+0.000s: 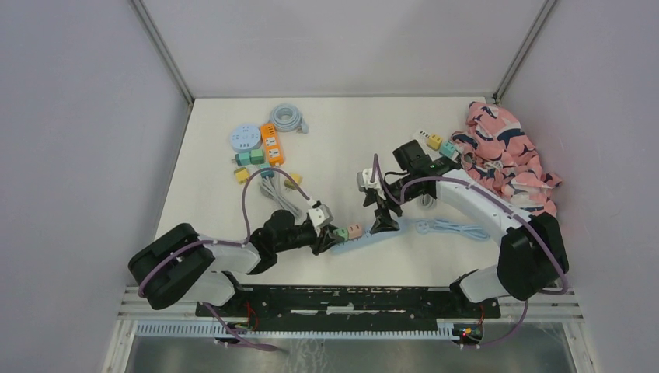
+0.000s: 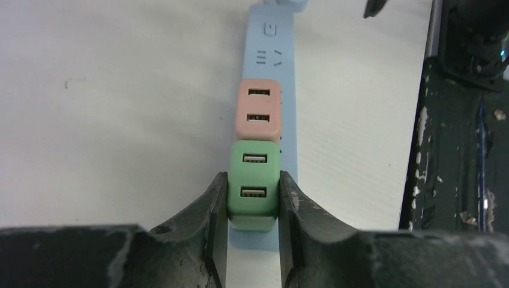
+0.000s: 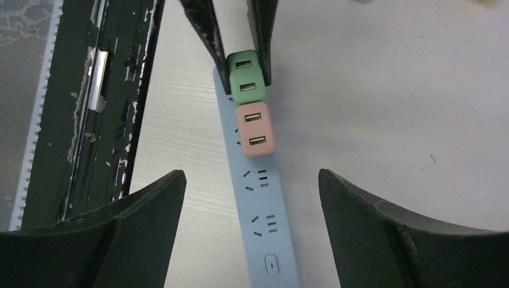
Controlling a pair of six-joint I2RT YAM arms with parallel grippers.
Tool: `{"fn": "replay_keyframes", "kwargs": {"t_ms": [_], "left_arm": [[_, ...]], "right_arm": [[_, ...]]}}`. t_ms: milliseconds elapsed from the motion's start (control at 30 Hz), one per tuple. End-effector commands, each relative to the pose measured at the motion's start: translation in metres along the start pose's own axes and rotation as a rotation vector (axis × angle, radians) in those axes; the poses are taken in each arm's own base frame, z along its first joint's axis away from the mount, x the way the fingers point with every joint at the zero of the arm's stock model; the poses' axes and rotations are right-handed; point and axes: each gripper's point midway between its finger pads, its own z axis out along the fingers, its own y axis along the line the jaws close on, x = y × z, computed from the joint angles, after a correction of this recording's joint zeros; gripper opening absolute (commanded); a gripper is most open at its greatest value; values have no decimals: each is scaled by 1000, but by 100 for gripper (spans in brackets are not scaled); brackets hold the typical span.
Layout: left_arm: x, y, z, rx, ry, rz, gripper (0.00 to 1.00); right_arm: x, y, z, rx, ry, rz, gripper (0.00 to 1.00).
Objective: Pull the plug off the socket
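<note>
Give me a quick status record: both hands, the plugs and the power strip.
left hand: shut on the green USB plug, gripping its two sides
right hand: open, over the strip's empty sockets, holding nothing
green USB plug: appears seated in the blue power strip, at the end nearest the left arm
pink USB plug: seated in the next socket, right against the green one
task status: plug not yet pulled off
</note>
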Motion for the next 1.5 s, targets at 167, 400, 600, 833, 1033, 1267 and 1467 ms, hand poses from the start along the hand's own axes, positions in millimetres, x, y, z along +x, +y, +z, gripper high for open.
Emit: {"fn": "replay_keyframes", "kwargs": {"t_ms": [167,400,600,833,1033,1267,1467], "left_arm": [[19,2,11,-39,46,239,3],[24,1,11,-43,56,264,3],[23,0,14,-35,47,247,7],[20,-5,17,-26,15,176,43],[12,-5,19,-27,-16,178,53],[5,-10,25,5,-36,176,52],[-6,-17,28,37,-80,161,53]], "right_arm": [[17,-16,46,35,29,76,86],[39,-11,64,24,111,-84,81],[43,-7,68,7,122,-150,47],[43,-3,66,-5,131,-214,11],[44,2,66,-22,130,-241,3],[47,6,68,-50,148,-243,1],[50,8,70,-70,164,-239,1]]}}
